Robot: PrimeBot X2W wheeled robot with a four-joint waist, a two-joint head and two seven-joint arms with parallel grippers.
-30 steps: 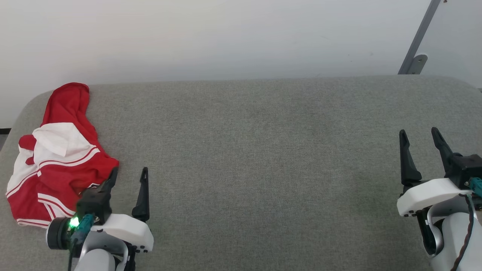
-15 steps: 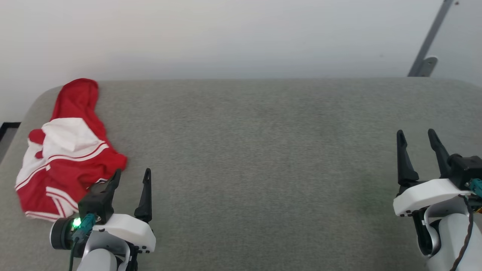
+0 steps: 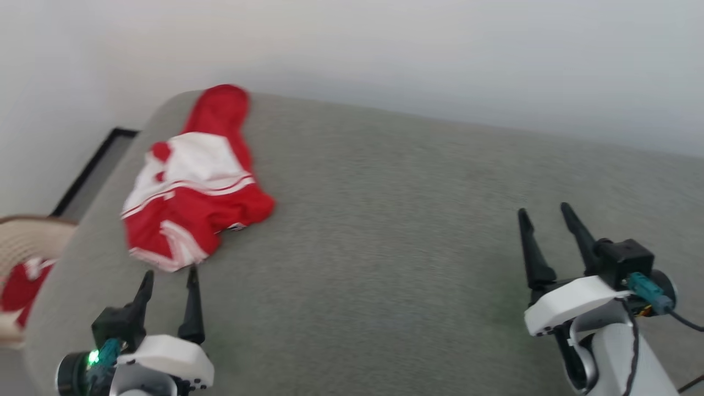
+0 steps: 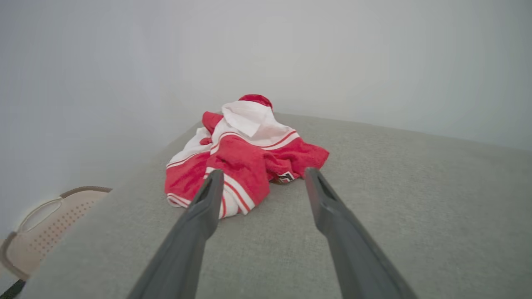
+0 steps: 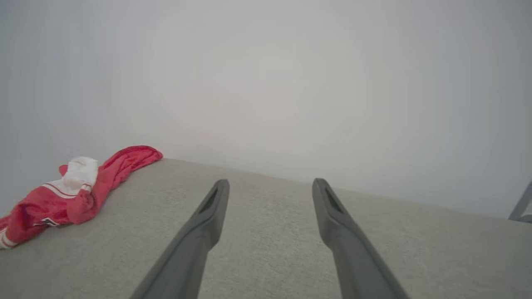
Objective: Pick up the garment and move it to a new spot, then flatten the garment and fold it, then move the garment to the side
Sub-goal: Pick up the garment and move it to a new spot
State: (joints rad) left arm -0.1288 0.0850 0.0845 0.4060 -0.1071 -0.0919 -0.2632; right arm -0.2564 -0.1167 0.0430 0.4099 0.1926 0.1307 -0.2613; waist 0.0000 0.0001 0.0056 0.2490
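Apparently pick-up step, with left claw (image 3: 169, 271) and right claw (image 3: 542, 209) spread; next, lower onto crumpled bright red fabric shirt (image 3: 192, 212), pinch.

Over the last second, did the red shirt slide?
No. The garment still lies at the far left corner of the grey top; the camera turned.

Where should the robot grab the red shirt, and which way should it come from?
Probably the striped fold of the garment nearest the robot. It bunches up off the grey cushion there, so it can be pinched. Come from the near side with the open left gripper, which points at that fold.
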